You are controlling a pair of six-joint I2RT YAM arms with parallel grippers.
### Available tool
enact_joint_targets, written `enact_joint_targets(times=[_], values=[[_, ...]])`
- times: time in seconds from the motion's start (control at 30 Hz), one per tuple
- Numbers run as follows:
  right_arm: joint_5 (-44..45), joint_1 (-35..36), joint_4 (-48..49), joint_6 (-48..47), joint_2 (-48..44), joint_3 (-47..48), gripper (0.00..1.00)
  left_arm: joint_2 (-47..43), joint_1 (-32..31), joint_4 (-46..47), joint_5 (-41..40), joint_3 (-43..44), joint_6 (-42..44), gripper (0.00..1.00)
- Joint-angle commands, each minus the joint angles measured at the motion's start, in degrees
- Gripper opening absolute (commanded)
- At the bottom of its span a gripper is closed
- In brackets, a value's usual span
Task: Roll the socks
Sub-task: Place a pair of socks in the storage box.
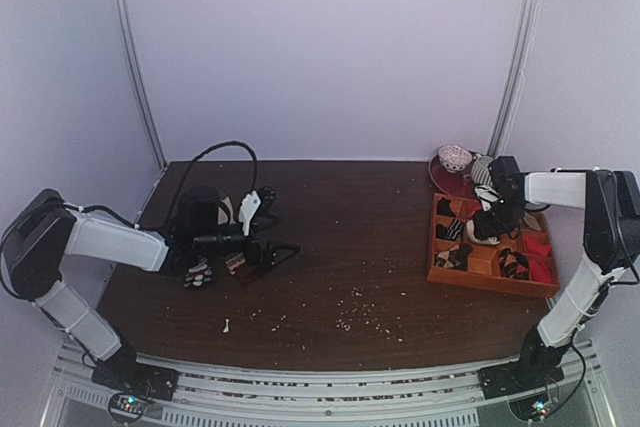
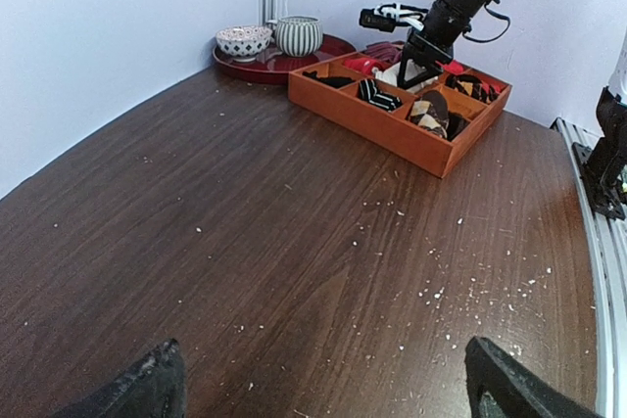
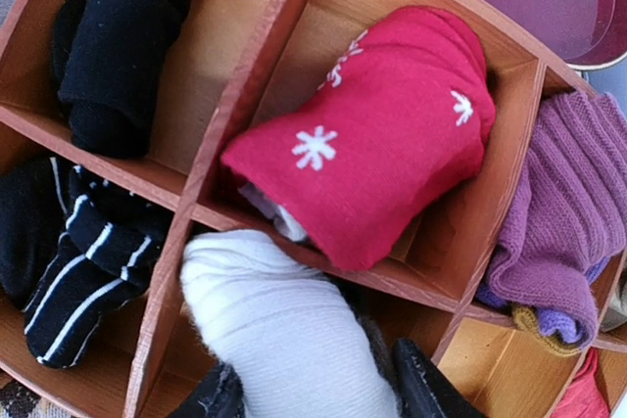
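Observation:
The socks (image 3: pixel 284 325) are one rolled cream-white bundle, lying in a middle compartment of the orange wooden tray (image 3: pixel 245 75); no tan ends show. My right gripper (image 3: pixel 318 394) is shut on the bundle, one black finger on each side of it. From above, the right gripper (image 1: pixel 487 225) hangs over the tray (image 1: pixel 490 282) with the pale bundle (image 1: pixel 484 232) at its tips. My left gripper (image 1: pixel 275 252) sits low over the table at the left. In its wrist view its fingers (image 2: pixel 157 389) stand wide apart over bare wood, holding nothing.
The tray's other compartments hold a red sock with white snowflakes (image 3: pixel 382 134), a black sock (image 3: pixel 122 36), a black-and-white striped sock (image 3: pixel 73 286) and a purple sock (image 3: pixel 563 203). A red plate (image 2: pixel 269 68) with a bowl and cup stands behind. Small patterned items (image 1: pixel 198 272) lie by the left arm.

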Motion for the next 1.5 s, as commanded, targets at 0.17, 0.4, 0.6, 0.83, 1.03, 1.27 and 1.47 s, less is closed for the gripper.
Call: enact_joint_targets(times=[0.17, 0.4, 0.6, 0.83, 1.03, 1.27, 1.47], values=[[0.1, -1.3, 3.2, 1.4, 2.6, -2.0, 0.01, -1.6, 0.2, 0.9, -0.2, 1.5, 0.8, 0.98], [2.2, -1.3, 7.8, 3.8, 11.2, -4.6, 0.0, -2.6, 0.2, -0.6, -0.8, 1.8, 1.3, 0.98], [2.0, -1.2, 6.9, 4.1, 9.4, -4.4, 0.12, -2.0, 0.1, -1.4, -0.8, 2.0, 1.3, 0.98], [-1.1, -1.2, 3.6, 4.0, -0.3, -0.8, 0.45, -1.9, 0.2, -1.9, -1.0, 2.4, 1.6, 0.98], [-1.7, -1.2, 1.0, 4.5, -2.8, 1.3, 0.48, -1.8, 0.2, -2.2, -1.2, 2.5, 2.0, 0.98], [-3.7, -1.2, 0.2, 5.2, -8.3, 2.2, 0.5, -1.4, 0.2, -2.3, -1.0, 2.6, 2.1, 0.98], [-4.8, -1.2, 0.2, 5.2, -9.2, 2.8, 0.28, -1.1, 0.1, -2.1, -0.9, 2.7, 1.9, 0.98]])
